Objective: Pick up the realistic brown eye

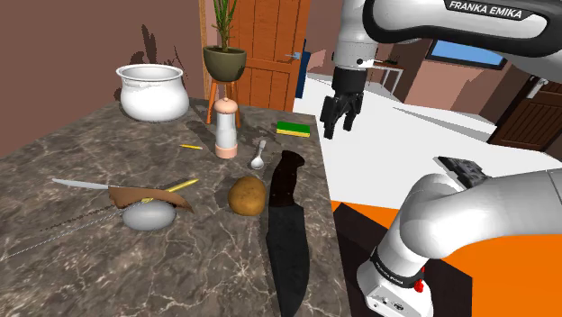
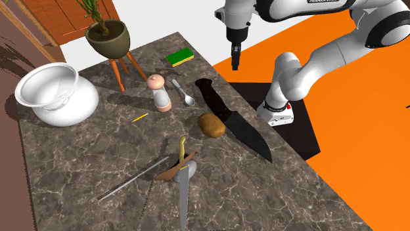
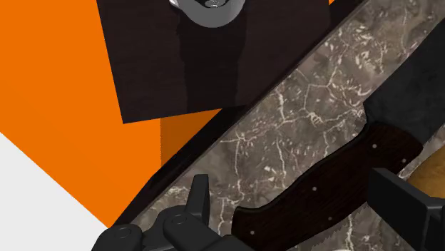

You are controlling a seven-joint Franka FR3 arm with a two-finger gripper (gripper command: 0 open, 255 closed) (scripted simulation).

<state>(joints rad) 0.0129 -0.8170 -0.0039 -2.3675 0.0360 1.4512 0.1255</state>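
The brown eye (image 1: pixel 246 195) is a thin, curved brown piece lying on the grey lump on the dark marble tabletop (image 1: pixel 90 162). It shows in the second exterior view as the same brown eye (image 2: pixel 211 125), and a tan sliver of the potato sits past one finger in the wrist view. My gripper (image 1: pixel 340 122) hangs open, high above the table's edge near the knife's dark handle (image 3: pixel 321 196). From the second exterior view the gripper (image 2: pixel 234 62) points straight down. Nothing is between the gripper's (image 3: pixel 296 203) fingers.
A white pot (image 1: pixel 151 92), a pepper mill (image 1: pixel 226 128), a spoon (image 1: pixel 258 157) and a green sponge (image 1: pixel 293 129) stand toward the back. A grey lump with the brown eye (image 1: pixel 149 209) and a thin blade lie at the shoulder view's left. The stand (image 3: pixel 171 57) and orange floor lie beyond the table edge.
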